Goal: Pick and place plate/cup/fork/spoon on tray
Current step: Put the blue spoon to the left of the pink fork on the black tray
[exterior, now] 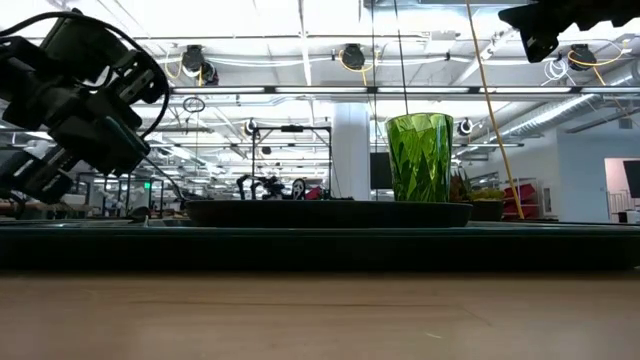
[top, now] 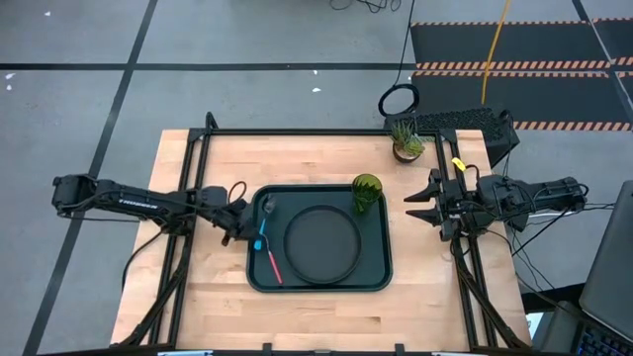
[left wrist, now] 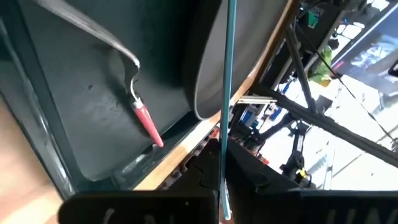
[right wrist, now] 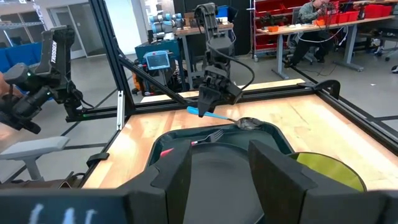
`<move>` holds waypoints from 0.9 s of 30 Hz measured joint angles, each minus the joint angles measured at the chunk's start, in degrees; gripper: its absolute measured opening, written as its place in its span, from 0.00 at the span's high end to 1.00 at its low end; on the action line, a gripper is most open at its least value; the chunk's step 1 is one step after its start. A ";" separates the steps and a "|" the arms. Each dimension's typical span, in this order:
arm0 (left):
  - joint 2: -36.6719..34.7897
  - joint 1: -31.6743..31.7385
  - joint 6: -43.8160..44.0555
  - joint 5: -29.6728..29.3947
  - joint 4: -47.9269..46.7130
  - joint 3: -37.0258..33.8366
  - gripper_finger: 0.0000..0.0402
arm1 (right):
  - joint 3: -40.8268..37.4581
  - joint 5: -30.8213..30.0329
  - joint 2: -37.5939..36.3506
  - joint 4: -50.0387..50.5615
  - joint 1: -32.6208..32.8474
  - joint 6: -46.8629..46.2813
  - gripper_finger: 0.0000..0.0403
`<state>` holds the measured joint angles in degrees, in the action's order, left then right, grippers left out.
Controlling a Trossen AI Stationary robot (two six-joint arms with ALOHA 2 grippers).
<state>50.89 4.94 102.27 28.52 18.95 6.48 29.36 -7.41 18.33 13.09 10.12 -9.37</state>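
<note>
three items on tray (top: 381, 272): plate (top: 321, 244), cup (top: 367, 193), fork (top: 270, 259); spoon (top: 265, 220) in left gripper

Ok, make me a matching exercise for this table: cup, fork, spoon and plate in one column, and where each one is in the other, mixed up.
Things:
1. cup
2. fork
3. spoon
4. plate

Places:
A. flat in the middle of the tray
B. held by its blue handle in the left gripper
C. upright in the tray corner nearest the potted plant
D. lying on the tray beside the plate, on the left arm's side

Pairs: 1-C, 2-D, 3-B, 4-A
</note>
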 joint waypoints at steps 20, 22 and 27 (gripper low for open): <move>0.09 -4.34 7.67 0.39 -1.39 -0.02 0.98 | 0.00 0.00 0.00 0.00 0.00 0.00 0.63; 0.09 -4.34 9.62 0.42 -1.30 -0.02 0.96 | 0.00 -0.01 0.01 0.00 -0.01 0.00 0.63; 0.09 -4.34 12.29 0.43 -1.50 -0.02 0.97 | -0.02 -0.01 0.02 0.01 0.00 0.00 0.63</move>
<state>50.98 0.60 114.56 28.95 17.45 6.46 29.35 -7.42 18.35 13.10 10.12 -9.37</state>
